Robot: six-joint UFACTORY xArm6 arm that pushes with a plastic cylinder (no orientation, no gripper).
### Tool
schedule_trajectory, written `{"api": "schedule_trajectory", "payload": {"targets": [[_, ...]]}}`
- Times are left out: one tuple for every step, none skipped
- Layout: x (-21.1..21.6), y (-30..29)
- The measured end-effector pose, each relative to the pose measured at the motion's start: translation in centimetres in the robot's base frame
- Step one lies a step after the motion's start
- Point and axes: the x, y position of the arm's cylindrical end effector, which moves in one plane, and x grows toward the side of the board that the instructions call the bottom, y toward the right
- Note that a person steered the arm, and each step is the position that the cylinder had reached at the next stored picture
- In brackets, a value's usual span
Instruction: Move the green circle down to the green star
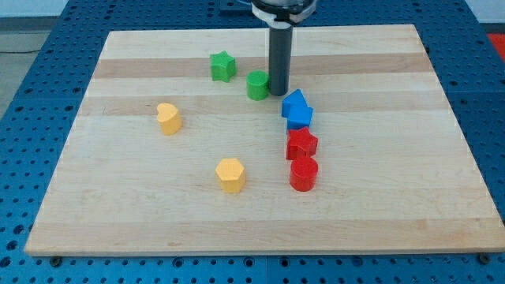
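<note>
No jaws are fitted: the arm ends in a plain dark rod, so no open or closed state applies. My tip (278, 93) is set on the wooden board (379, 213), touching or just beside the right side of the green circle (257, 85).

The green circle is seen as a short, bright green cylinder with a flat top, standing upright in the upper middle of the board. The green star (223, 65) is located near it, at about 10 o'clock from the circle, apart from it.

At about 4 o'clock from my tip, a column of four blocks is found: two blue blocks (297, 110) touching each other, then a red block (301, 144), then a red cylinder (303, 174). A yellow heart (168, 118) is placed well apart at 8 o'clock from the circle, and a yellow hexagon (230, 174) at 6 o'clock.
</note>
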Motion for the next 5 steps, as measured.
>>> {"api": "schedule_trajectory", "payload": {"targets": [[0.0,-0.8],[-0.6,-0.1],[-1.1,0.3],[-1.1,-0.6],[-1.1,-1.4]]}}
